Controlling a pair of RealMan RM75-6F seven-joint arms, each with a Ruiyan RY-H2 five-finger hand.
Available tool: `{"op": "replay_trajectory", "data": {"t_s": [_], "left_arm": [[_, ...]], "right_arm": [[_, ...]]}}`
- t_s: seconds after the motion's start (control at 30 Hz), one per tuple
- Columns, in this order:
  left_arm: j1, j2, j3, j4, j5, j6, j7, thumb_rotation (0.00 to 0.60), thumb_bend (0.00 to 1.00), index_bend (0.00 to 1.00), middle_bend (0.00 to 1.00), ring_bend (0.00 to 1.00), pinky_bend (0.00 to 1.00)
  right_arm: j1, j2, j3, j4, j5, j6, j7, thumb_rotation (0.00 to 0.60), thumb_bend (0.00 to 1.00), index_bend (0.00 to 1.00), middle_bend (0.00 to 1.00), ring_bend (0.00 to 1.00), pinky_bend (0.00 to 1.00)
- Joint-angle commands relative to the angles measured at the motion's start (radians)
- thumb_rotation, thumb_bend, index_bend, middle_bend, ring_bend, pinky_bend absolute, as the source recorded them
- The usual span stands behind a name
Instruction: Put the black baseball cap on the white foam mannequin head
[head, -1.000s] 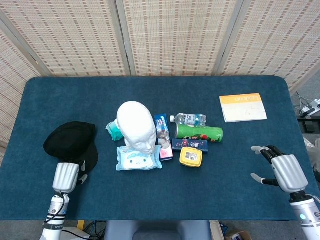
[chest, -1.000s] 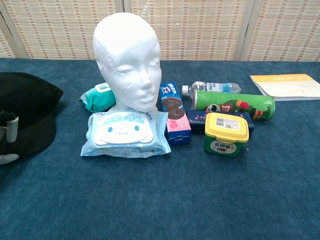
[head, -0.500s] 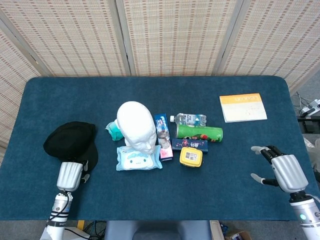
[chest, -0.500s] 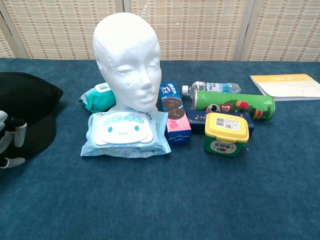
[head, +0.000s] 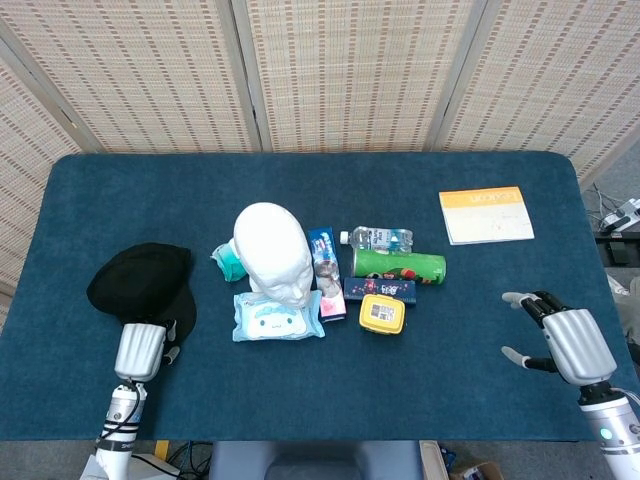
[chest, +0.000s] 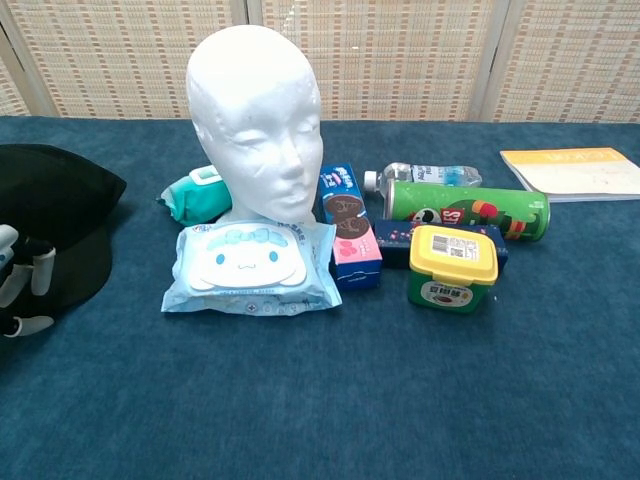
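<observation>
The black baseball cap (head: 140, 283) lies flat at the table's left, also seen at the left edge of the chest view as the cap (chest: 55, 215). The white foam mannequin head (head: 273, 248) stands upright near the middle, bare, and faces the front as the mannequin head (chest: 255, 110). My left hand (head: 141, 350) is at the cap's near edge, its fingers (chest: 40, 270) spread over the brim and the thumb low by the table. It does not grip the cap. My right hand (head: 560, 335) hovers open at the front right, holding nothing.
Around the mannequin head lie a wet-wipes pack (head: 278, 316), a teal pouch (head: 226, 261), a blue box (head: 325, 257), a water bottle (head: 380, 239), a green can (head: 398, 265) and a yellow-lidded tub (head: 381, 313). An orange-edged booklet (head: 485, 214) lies at the back right.
My left hand has shifted slightly to the right along the cap's brim, and its fingers show more in the chest view. The cap and my right hand have not moved.
</observation>
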Motion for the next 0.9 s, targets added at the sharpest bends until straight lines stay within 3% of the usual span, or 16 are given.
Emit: {"op": "replay_trajectory", "data": {"t_s": [0.03,0.37,0.9], "left_arm": [[-0.001,-0.010,-0.002,0.018,-0.003,0.000,-0.002,0.600,0.02,0.67,0.81,0.56,0.55],[-0.004,-0.030,-0.008,0.068,-0.011,0.001,-0.016,0.600,0.02,0.67,0.81,0.56,0.55],[-0.026,-0.122,-0.030,0.330,0.012,0.109,-0.146,0.600,0.02,0.64,0.82,0.57,0.55]], "right_arm": [[0.001,0.000,0.000,0.001,0.001,-0.003,-0.001,0.600,0.00,0.29,0.39,0.29,0.62],[0.002,0.000,0.000,0.000,0.000,-0.003,0.000,0.600,0.00,0.29,0.39,0.29,0.62],[0.002,0.001,0.000,0.000,-0.001,-0.003,0.000,0.600,0.00,0.29,0.39,0.29,0.62]]}}
